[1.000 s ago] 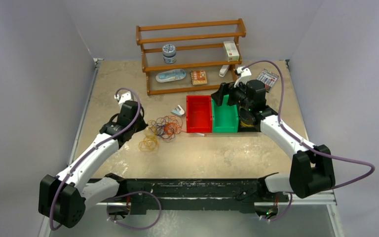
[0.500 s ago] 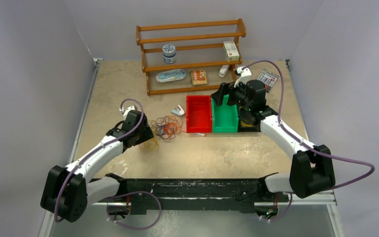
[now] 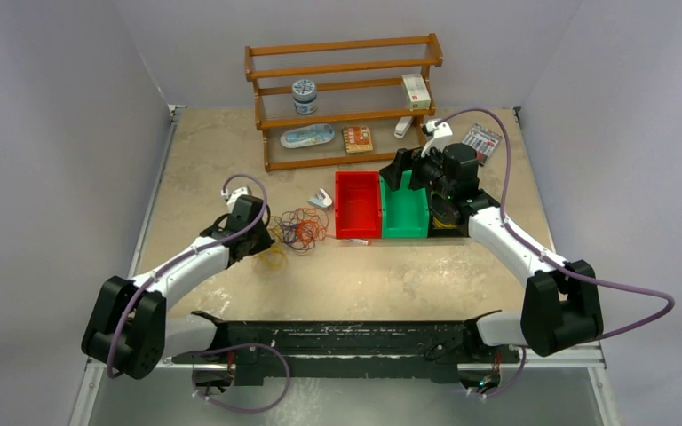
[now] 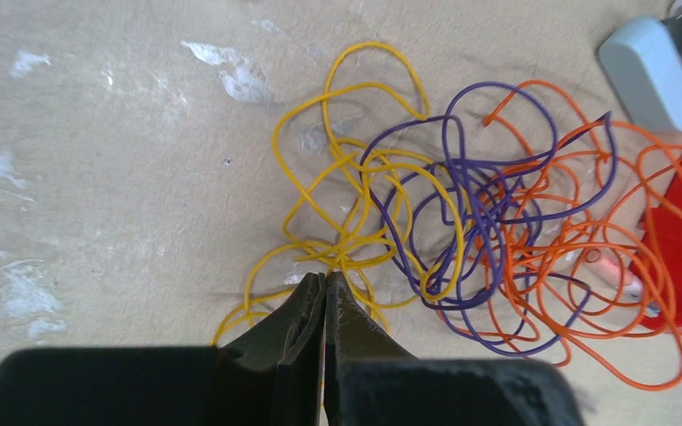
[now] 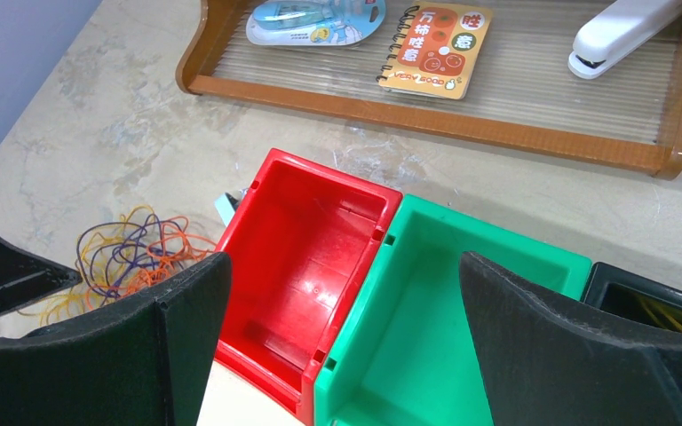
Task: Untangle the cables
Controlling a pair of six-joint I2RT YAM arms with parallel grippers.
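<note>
The cables [image 3: 297, 229] lie as a hand-sized tangle on the table, left of the red bin. In the left wrist view the yellow loops [image 4: 355, 169] lie left, the purple loops [image 4: 462, 177] in the middle and the orange loops [image 4: 604, 248] right, all interlaced. My left gripper [image 3: 266, 238] is down at the tangle's near-left edge. Its jaws [image 4: 326, 277] are shut, and their tips meet on a bunch of yellow strands. My right gripper [image 3: 404, 169] is open and empty, hovering over the red and green bins [image 5: 337, 355]. The tangle also shows in the right wrist view [image 5: 133, 253].
A red bin [image 3: 358, 177], a green bin [image 3: 406, 217] and a black bin [image 5: 639, 293] with yellow wire in it stand side by side. A small white-blue device [image 4: 653, 71] lies by the tangle's far side. A wooden shelf [image 3: 346, 98] with small items stands at the back.
My left arm has come down to the tangle's near-left edge on the yellow loops. The right arm has not moved.
</note>
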